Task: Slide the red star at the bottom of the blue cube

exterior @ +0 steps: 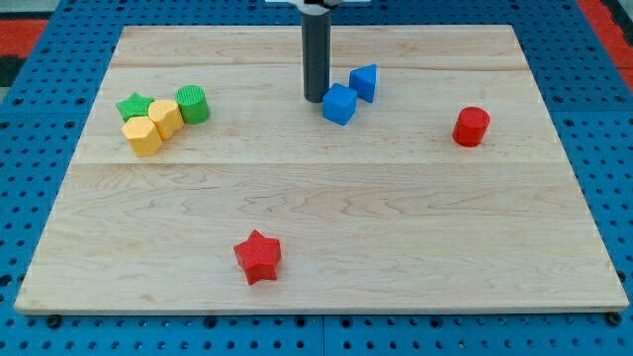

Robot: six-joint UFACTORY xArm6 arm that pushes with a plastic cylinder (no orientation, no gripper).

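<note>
Red star (258,256) sits low on the wooden board (396,237), a little left of centre near the frame's bottom edge, with bare wood all around it. You can see it lies well apart from the blue cube (338,104), which rests in the upper middle of the frame. Just up and to the right of that cube you find a second blue block (364,82), wedge-like in shape, close beside it and possibly touching at a corner; you cannot tell for sure.

Look at the dark rod coming down from the top of the frame: my tip (316,99) meets the board just to the left of the blue cube, very near it or touching its left side. No jaws exist on this arm, so you have nothing to read as spread or pinched; the rod ends plainly.

Toward the right side of the frame, in the upper half, you see a red cylinder (471,127) standing alone. In the upper left you see a tight cluster: a green star (134,106), a green cylinder (193,104), and two yellow blocks (153,128) pressed together below and between them, their shapes roughly hexagonal. Around the board you see a blue pegboard surface (40,99).
</note>
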